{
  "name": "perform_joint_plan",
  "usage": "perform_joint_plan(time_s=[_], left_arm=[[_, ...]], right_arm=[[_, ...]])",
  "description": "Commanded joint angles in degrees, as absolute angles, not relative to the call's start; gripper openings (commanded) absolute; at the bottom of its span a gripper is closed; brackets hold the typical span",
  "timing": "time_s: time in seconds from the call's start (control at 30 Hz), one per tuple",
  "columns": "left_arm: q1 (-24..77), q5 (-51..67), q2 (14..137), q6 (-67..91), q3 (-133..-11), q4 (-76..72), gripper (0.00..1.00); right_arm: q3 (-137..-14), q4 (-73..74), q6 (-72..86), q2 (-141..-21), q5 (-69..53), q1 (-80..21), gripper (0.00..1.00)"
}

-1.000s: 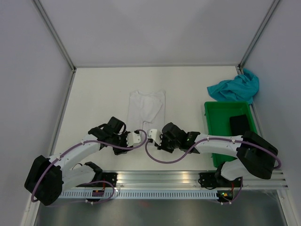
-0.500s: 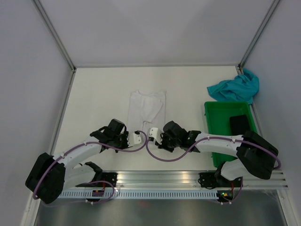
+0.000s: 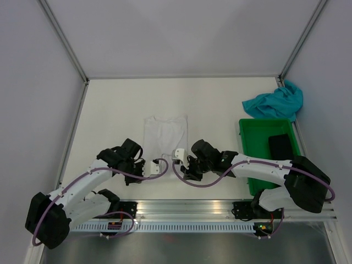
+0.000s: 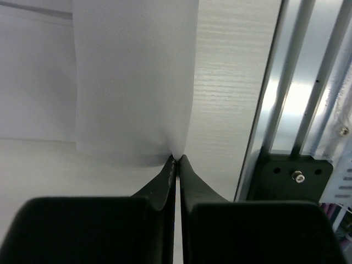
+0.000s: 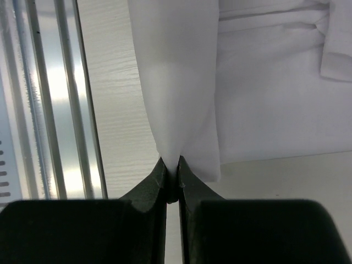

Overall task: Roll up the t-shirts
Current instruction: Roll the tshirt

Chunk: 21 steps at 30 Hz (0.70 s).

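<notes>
The white t-shirt (image 3: 164,133) lies folded narrow on the table's middle, its near edge lifted. My left gripper (image 3: 160,166) is shut on the near left corner; in the left wrist view the cloth (image 4: 132,82) runs up from the pinched fingertips (image 4: 176,160). My right gripper (image 3: 177,155) is shut on the near right corner, where the cloth (image 5: 176,82) hangs taut from its tips (image 5: 171,163). The teal-blue t-shirt (image 3: 275,103) sits crumpled at the far right, away from both grippers.
A green crate (image 3: 242,140) stands at the right with a black object (image 3: 279,144) inside it. The aluminium rail (image 3: 187,209) runs along the near edge, close behind both grippers. Frame posts stand at the back corners.
The left gripper has shut on the shirt's near left corner. Both grippers moved toward the near edge, and the white shirt slid with them.
</notes>
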<state>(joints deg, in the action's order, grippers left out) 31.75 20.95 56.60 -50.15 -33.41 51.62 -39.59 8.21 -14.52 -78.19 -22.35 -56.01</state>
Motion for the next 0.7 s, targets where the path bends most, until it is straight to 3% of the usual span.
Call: perform_joint_plan(time_s=[0.0,0.37,0.43,0.47,0.67], left_arm=[[30.76,25.84,56.60,-55.37,-36.12,60.47,0.02],[19.53,30.75,70.74,-62.05,-42.44,60.91,0.02],[18.20,32.60,72.59,-62.31,-43.94,61.00,0.02],[18.11,32.96,73.38,-62.31,-44.29,61.00,0.02],[17.93,34.54,74.71,-62.05,-43.95,61.00,0.02]], right_arm=[[-40.44,9.50,-10.03,-77.87,-28.29,-55.90,0.13],[-42.19,8.44,-3.80,-85.76,-36.12,-51.69,0.24],[-42.63,7.83,-2.38,-88.05,-36.12,-49.50,0.29],[-42.37,6.60,-1.15,-88.41,-35.51,-48.00,0.37],[-37.19,-3.59,3.33,-85.09,-34.80,-45.88,0.50]])
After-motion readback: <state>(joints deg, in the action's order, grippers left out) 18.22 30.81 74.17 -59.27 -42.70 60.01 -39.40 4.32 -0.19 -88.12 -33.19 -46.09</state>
